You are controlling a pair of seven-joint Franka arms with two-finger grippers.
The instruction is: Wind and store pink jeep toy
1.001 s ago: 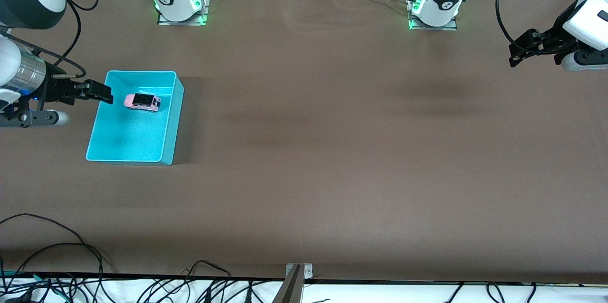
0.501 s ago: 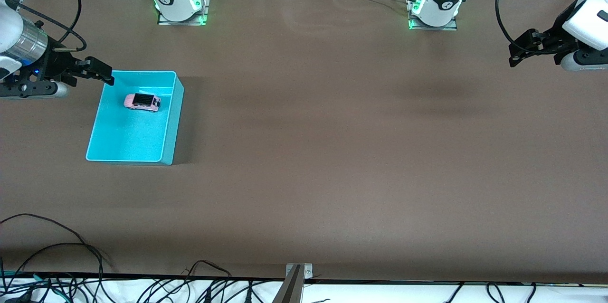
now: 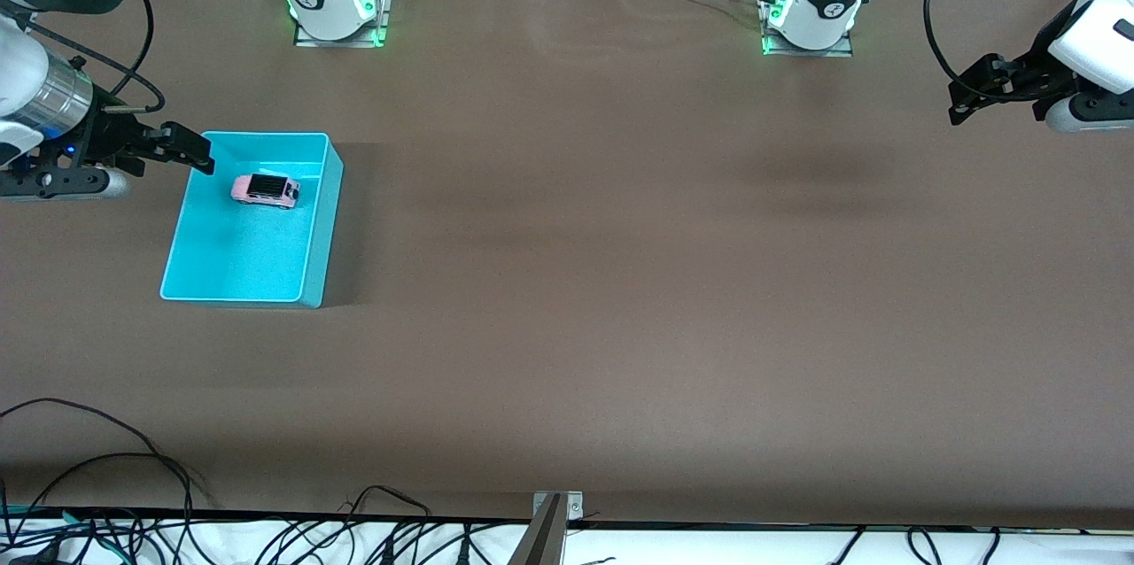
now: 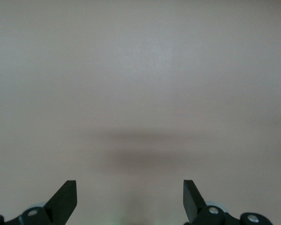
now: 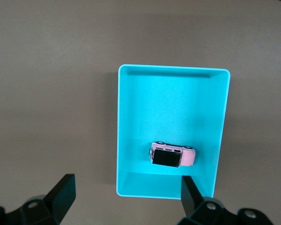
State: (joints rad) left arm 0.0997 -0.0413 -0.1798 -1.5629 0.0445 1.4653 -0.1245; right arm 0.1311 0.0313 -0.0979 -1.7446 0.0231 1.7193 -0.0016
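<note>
Inside the turquoise bin (image 3: 244, 268) sits the pink jeep toy (image 3: 265, 190), both tools (image 3: 184, 150) (image 3: 967, 100) spread apart, empty.

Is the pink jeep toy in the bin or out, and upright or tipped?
In, upright: the pink jeep toy sits on the turquoise bin floor, black roof panel facing up, neither gripper touching it.

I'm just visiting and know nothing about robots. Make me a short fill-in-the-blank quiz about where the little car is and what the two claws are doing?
1. The pink jeep toy lies inside the turquoise ____.
2. Both grippers hold ____.
3. The right gripper is over the bin's edge at the ____ arm's end of the table.
4. The left gripper, waiting, has its fingers ____.

Missing words: bin; nothing; right; open
</note>
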